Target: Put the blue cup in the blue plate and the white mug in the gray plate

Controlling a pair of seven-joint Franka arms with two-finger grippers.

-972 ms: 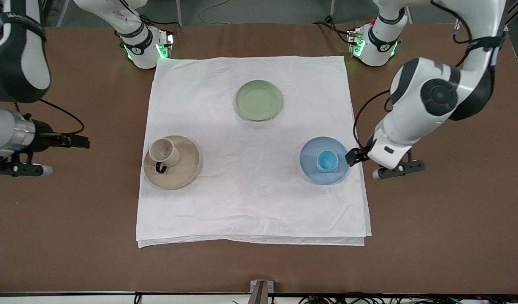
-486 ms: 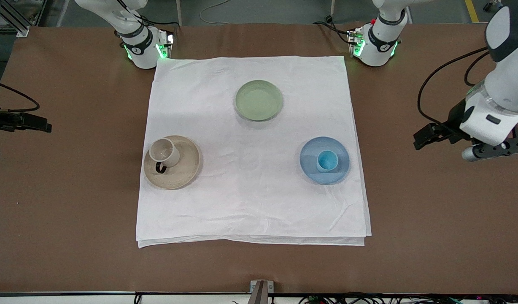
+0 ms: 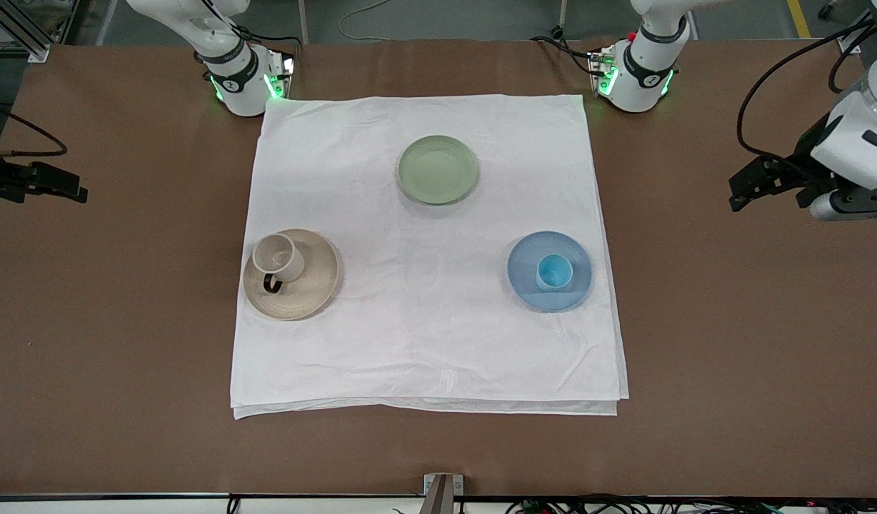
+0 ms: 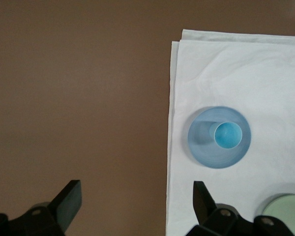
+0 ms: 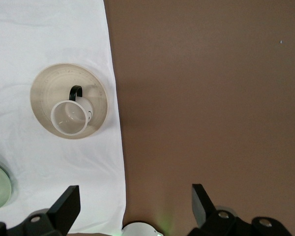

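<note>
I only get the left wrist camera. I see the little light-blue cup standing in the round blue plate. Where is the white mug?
Observer: The small off-white mug stands upright on the round beige speckled plate, toward the right arm's end of the white cloth.
Operator: Which way does its handle point?
Observer: Its dark loop handle points toward the front camera.
Operator: Is the other gripper holding anything?
Observer: No. The right gripper is open and empty, over the bare brown table.
</note>
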